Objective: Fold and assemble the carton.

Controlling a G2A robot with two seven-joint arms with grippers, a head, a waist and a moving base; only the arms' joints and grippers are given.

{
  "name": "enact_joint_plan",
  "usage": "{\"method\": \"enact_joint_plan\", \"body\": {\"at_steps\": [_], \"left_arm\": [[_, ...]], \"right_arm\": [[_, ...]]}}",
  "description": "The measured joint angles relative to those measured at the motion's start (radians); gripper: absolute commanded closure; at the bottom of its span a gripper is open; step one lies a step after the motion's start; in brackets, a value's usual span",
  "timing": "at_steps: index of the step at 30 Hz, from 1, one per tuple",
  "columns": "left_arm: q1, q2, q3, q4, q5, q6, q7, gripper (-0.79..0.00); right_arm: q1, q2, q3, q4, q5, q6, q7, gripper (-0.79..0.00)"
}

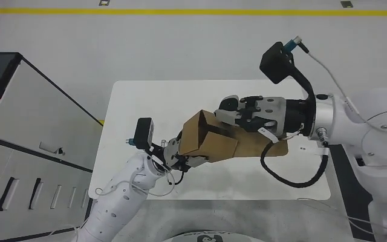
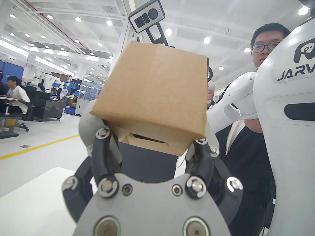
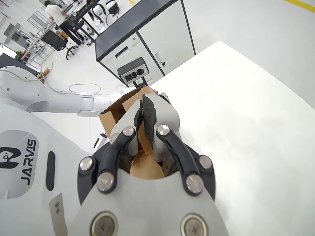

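Carton (image 1: pixel 208 139) hangs at the centre of the top view, above the table (image 1: pixel 139 103), its long axis running left to right between your two grippers. The left gripper (image 1: pixel 179 154) meets its lower-left end, arm slanting up from the lower left. The right gripper (image 1: pixel 230 112) lies level, arm entering from the right edge.

In the left wrist view the carton (image 2: pixel 152 94) stands dead ahead, with the fingers (image 2: pixel 102 136) spread wide, flanking its near end and apparently clamping it.

In the right wrist view the right gripper (image 3: pixel 145 106) is narrow, pinching a panel edge of the carton (image 3: pixel 115 114).

White table (image 1: pixel 151 103); black-framed cabinet (image 1: pixel 42 109) beside it.
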Motion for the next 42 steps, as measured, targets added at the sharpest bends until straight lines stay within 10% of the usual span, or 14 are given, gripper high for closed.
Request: {"method": "enact_joint_plan", "body": {"at_steps": [42], "left_arm": [[-0.035,-0.015,0.000,0.045,-0.011,-0.020,-0.013,0.000]], "right_arm": [[0.071,-0.002,-0.091,0.069,-0.034,-0.020,0.025,0.000]]}}
